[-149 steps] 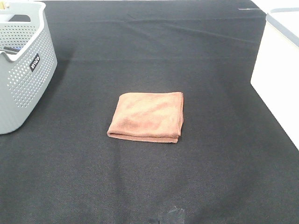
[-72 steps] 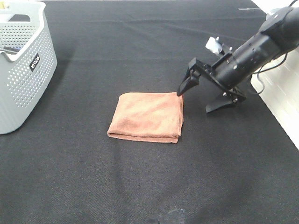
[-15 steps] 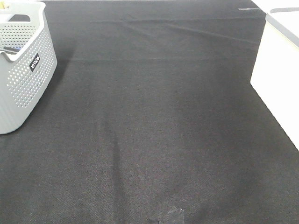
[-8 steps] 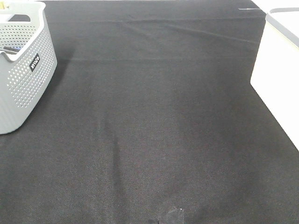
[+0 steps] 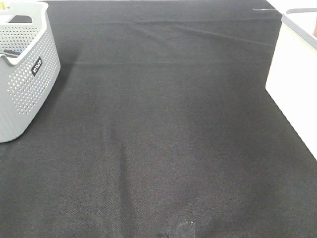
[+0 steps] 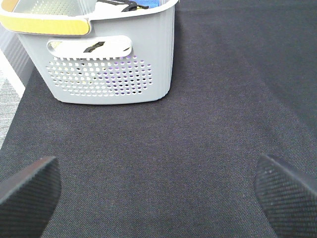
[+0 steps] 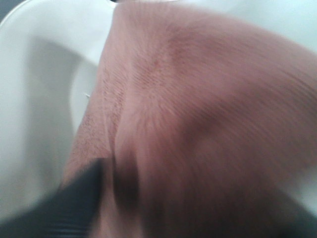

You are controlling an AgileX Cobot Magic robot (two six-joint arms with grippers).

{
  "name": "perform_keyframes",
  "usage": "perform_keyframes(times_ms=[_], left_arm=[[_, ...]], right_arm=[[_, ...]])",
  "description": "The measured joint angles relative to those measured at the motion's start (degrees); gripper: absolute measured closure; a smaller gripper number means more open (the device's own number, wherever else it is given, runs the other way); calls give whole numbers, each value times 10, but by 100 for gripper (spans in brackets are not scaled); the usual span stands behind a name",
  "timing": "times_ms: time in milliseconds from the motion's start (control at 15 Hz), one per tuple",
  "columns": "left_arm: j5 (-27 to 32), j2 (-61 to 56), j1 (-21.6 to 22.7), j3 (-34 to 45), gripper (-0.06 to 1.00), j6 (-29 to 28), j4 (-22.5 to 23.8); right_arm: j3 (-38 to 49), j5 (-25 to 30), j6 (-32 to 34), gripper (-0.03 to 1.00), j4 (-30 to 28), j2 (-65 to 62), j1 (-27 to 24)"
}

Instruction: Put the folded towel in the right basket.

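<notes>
Gripping blurred towel [image 7: 198, 114] within white basket [image 7: 39, 74] walls, right claw [image 7: 116, 186] pinched; left claw [image 6: 158, 193] spread wide.

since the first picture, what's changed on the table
The folded towel left mid-table: the right gripper came in, took it and carried it off to the right. It now shows blurred in or over the white basket; release is unclear. The grey basket and black cloth stayed put.

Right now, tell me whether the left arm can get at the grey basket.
Probably yes. In the left wrist view the left gripper is open and faces the grey basket, with only bare black cloth between them.
</notes>
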Motion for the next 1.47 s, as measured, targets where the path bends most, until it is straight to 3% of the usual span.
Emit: perform_keyframes(times_ms=[67, 133, 533, 800, 1133, 1467], left_arm=[[0, 0, 0, 0, -5, 0, 0], [0, 0, 0, 0, -5, 0, 0], [0, 0, 0, 0, -5, 0, -1], [0, 0, 0, 0, -5, 0, -2], [0, 0, 0, 0, -5, 0, -2], [0, 0, 0, 0, -5, 0, -2]], right_arm=[[0, 6, 9, 8, -2, 0, 0], [0, 13, 13, 3, -2, 0, 0], [0, 45, 13, 0, -18, -29, 13], [13, 83, 50, 0, -37, -156, 97], [246, 76, 128, 0, -84, -367, 124], [448, 77, 142, 0, -44, -672, 125]])
